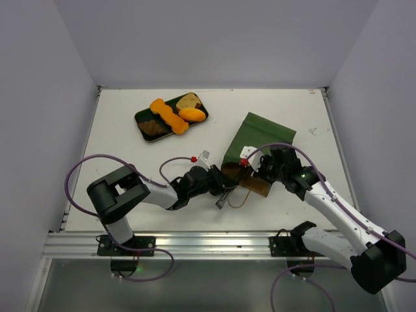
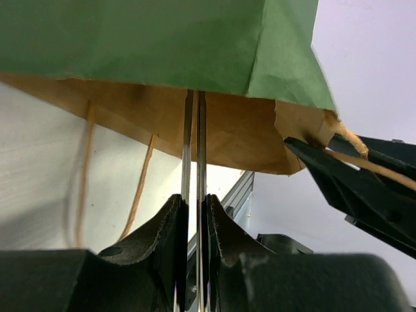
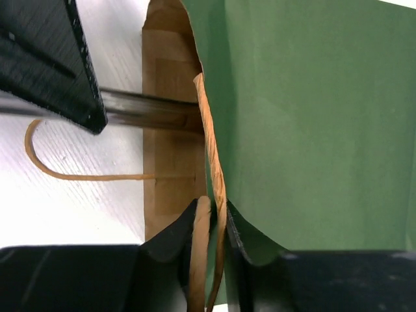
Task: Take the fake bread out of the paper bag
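The right jaws are drawn in narrow, pinching the string handle [image 3: 215, 162] at the green rim of the paper bag [image 1: 265, 135]. The left jaws are closed to a slit on metal tongs that reach into the bag's mouth. The bag lies on its side on the counter [image 1: 117, 149], mouth toward the arms. The fake bread [image 1: 171, 117] in view sits on a dark green tray [image 1: 138, 119] at far left, well apart from the bag.

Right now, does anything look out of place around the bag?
The paper bag lies on its side, skewed. The right tool has a string handle pinched in with the rim, an awkward-looking grip.
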Robot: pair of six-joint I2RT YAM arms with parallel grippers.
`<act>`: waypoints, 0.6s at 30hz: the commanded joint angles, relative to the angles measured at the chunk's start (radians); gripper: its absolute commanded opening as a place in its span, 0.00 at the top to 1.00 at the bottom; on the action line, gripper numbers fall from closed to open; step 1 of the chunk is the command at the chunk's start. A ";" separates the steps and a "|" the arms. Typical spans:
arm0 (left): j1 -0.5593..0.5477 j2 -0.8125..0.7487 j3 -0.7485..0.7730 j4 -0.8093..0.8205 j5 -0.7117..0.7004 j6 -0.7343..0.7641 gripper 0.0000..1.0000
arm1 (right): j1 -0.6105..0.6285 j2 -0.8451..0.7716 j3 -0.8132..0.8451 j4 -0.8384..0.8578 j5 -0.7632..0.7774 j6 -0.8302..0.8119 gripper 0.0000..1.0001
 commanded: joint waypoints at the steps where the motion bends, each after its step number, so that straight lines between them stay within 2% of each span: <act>1: -0.016 0.033 0.031 0.092 -0.041 -0.032 0.98 | 0.006 0.011 0.043 0.055 0.013 0.069 0.81; 6: -0.025 0.066 0.037 0.129 -0.036 -0.064 0.96 | 0.006 0.003 0.052 0.061 0.004 0.101 0.95; 9: -0.027 0.083 0.044 0.141 -0.044 -0.073 0.94 | 0.004 0.005 0.057 0.061 -0.011 0.121 0.98; 18: -0.027 0.126 0.044 0.213 -0.039 -0.122 0.88 | -0.019 0.006 0.060 0.070 -0.050 0.161 1.00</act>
